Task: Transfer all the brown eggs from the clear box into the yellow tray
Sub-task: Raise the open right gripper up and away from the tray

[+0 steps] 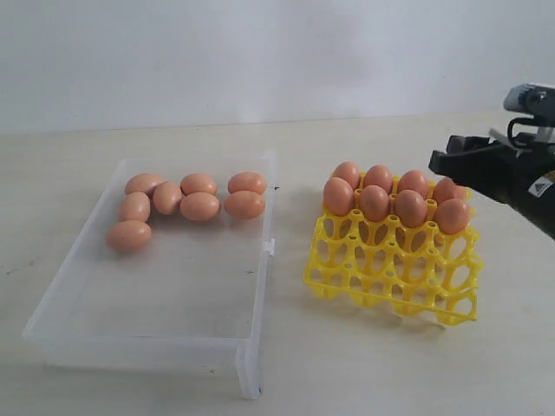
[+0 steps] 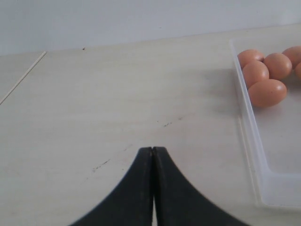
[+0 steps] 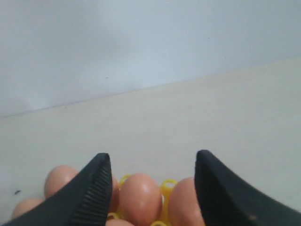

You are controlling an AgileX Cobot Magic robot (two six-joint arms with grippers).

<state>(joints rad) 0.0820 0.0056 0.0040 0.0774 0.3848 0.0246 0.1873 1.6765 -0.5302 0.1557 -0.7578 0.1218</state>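
**In the box (image 1: 173,295): eight eggs (image 1: 199,206) to go**

Eight more seated in the tray's (image 1: 390,277) far rows. Right claw (image 3: 151,160) spread wide, empty, over them; left claw (image 2: 153,149) pinched closed above the table (image 2: 94,94). Lift clear, then take a tray-side egg (image 1: 244,204) gently across its middle.

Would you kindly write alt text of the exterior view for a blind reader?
Eight brown eggs fill the two back rows of a yellow tray; eight more lie in a clear box to its left. The right gripper hovers near the tray's right edge.
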